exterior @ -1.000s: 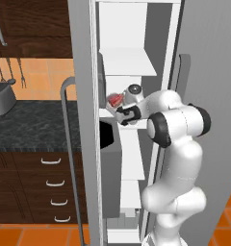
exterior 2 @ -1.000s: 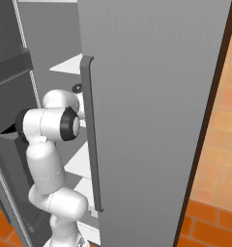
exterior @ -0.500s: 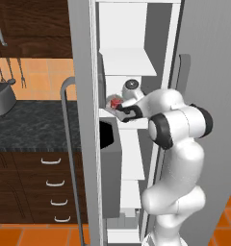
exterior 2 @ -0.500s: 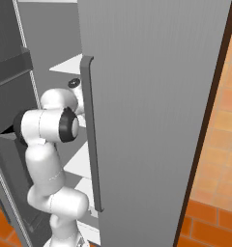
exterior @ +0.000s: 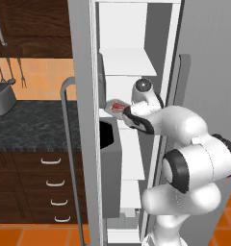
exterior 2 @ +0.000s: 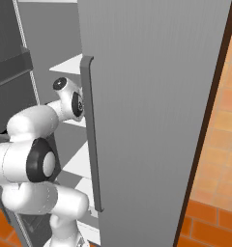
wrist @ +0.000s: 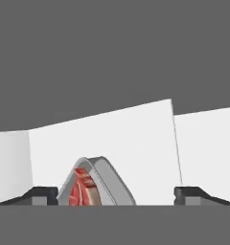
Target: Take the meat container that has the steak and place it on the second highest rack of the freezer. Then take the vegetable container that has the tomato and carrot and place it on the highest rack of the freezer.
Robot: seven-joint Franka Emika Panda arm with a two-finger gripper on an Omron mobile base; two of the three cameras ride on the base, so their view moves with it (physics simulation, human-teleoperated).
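1. The meat container (wrist: 95, 184), a pale tray with the steak (wrist: 82, 191) in it, sits inside the freezer (exterior: 132, 120) at the level of the second highest rack (exterior: 124, 113). In the left base view it lies at about 9 o'clock from the wrist, at the rack's front edge.

2. The gripper (wrist: 117, 194) stands wide open. In the hand view its two dark fingertips (wrist: 40, 194) sit far apart at the bottom, with the tray between them nearer the 7 o'clock tip. It holds nothing.

3. The step in hand, as I judge it, is the let-go and the clean exit. The tray looks tilted in the hand view, but that camera rolls with the hand, so I cannot tell whether it lies flat on the rack.

4. Draw the hand straight back along its own axis, out through the door gap, without sweeping sideways. The tip at 7 o'clock is close to the tray wall and could drag it off the edge.

5. Keep the wrist level during the retreat. The highest rack (exterior: 129, 62) hangs at 12 o'clock above the hand, and the door handle (exterior 2: 91, 135) stands just beside the arm in the right base view.

6. Only once the fingers are clear of the freezer should the arm turn towards the vegetable container with the tomato and carrot.
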